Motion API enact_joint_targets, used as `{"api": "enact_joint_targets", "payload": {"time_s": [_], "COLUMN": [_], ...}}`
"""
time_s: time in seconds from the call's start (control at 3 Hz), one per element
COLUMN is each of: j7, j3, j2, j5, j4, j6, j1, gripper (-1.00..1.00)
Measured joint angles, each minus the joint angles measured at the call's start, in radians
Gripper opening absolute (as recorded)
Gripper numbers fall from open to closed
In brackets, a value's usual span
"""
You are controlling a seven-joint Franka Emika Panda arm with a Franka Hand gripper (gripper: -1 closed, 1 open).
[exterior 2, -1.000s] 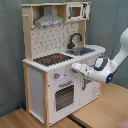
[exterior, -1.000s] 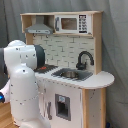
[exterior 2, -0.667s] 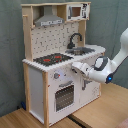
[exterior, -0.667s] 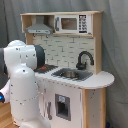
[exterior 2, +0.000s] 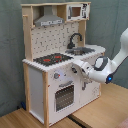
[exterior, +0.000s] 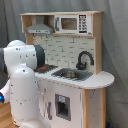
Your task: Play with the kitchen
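Observation:
The kitchen [exterior 2: 50,75] is a tall white and light-wood toy, seen in both exterior views. In the second exterior view it shows a black-red stovetop [exterior 2: 52,59], a sink [exterior 2: 84,50] with a black faucet [exterior 2: 75,39], knobs [exterior 2: 56,76], an oven door [exterior 2: 65,96], a grey hood [exterior 2: 49,20] and a microwave [exterior 2: 75,11]. My gripper [exterior 2: 75,68] reaches in from the second exterior view's right. It sits at the counter's front edge, just right of the knobs and above the oven door. In the first exterior view the kitchen [exterior: 75,50] stands behind my white arm [exterior: 22,85], which hides the gripper.
A wooden table surface [exterior 2: 100,112] lies under my arm in the second exterior view. A grey curtain [exterior: 115,45] hangs behind the kitchen. The rounded counter end [exterior: 102,80] juts out beside the sink.

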Motion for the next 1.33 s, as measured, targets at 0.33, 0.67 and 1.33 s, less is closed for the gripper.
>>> {"api": "enact_joint_targets", "payload": {"time_s": [0.33, 0.67, 1.33], "j7": [0.102, 0.108, 0.085], "j3": [0.001, 0.001, 0.083], "j2": [0.0, 0.0, 0.004], "j5": [0.0, 0.0, 0.026], "j4": [0.0, 0.0, 0.005], "j6": [-0.002, -0.002, -0.051], "j1": [0.001, 0.001, 0.004], "gripper": [-1.0, -1.0, 1.0]}}
